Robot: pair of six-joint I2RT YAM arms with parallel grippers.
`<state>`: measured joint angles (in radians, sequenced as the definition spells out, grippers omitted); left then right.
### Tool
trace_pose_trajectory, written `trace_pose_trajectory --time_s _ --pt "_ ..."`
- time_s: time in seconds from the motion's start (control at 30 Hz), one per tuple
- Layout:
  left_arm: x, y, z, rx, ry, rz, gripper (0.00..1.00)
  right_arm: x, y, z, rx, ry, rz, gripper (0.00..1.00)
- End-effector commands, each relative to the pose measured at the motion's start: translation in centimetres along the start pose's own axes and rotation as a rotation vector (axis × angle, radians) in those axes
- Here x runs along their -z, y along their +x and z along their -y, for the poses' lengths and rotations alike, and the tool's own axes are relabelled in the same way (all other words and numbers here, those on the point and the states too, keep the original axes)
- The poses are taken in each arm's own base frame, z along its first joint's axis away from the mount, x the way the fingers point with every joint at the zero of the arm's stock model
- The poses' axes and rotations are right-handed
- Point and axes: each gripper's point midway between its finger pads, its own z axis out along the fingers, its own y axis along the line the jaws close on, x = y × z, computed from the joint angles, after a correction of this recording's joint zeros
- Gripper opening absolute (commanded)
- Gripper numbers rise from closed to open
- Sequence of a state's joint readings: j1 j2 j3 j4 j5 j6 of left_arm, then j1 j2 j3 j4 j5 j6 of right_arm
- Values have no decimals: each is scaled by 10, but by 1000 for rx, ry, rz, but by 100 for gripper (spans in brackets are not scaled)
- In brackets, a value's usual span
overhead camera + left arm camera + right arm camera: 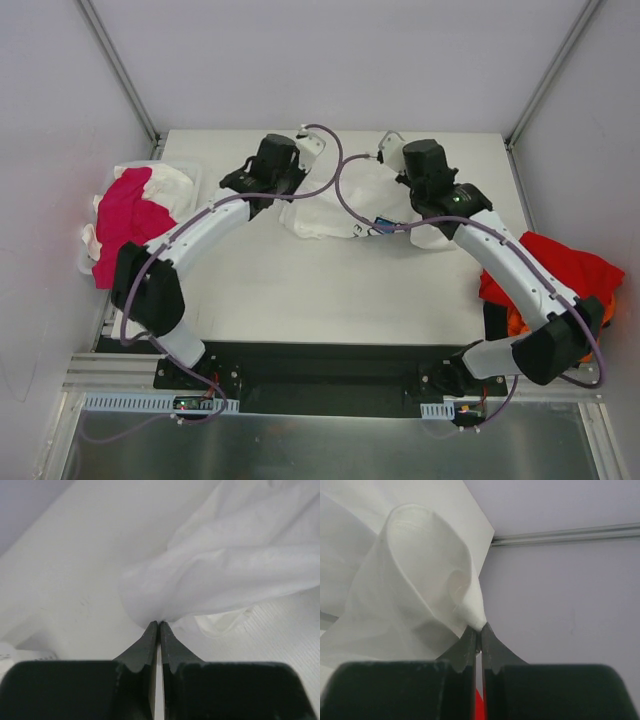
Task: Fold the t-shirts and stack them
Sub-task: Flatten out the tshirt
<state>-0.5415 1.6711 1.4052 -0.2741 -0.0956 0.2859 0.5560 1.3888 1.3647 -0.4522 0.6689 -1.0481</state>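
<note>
A white t-shirt [335,205] with a bit of blue print hangs bunched between my two grippers over the far middle of the table. My left gripper [300,150] is shut on one pinch of its cloth [215,575], the jaws pressed together at the fabric's edge [159,624]. My right gripper [392,148] is shut on another pinch of the same shirt [420,580], the cloth pulled to a point at the fingertips [478,628]. A magenta-pink tee [125,220] lies on white cloth at the left. A red tee [560,270] over orange cloth [520,320] lies at the right edge.
A clear bin [190,180] at the left holds the pink and white cloth. The white table [330,290] is walled by grey panels with metal rails [120,70] at the back corners. Purple cables [335,180] loop over the arms.
</note>
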Motion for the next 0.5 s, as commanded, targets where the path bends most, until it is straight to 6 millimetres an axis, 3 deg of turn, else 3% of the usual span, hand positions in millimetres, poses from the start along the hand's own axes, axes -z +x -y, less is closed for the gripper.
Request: trace_pose_trajectory --time_s 0.0,0.2,0.47 --pt "56 -43 -29 -16 -98 141 0 49 -3 65 -121 138 69 1" --pt "102 -64 -40 -39 -136 245 0 89 2 82 -144 157 151 1" --pt "154 -105 -69 -50 -251 371 0 129 6 133 -207 274 203 1"
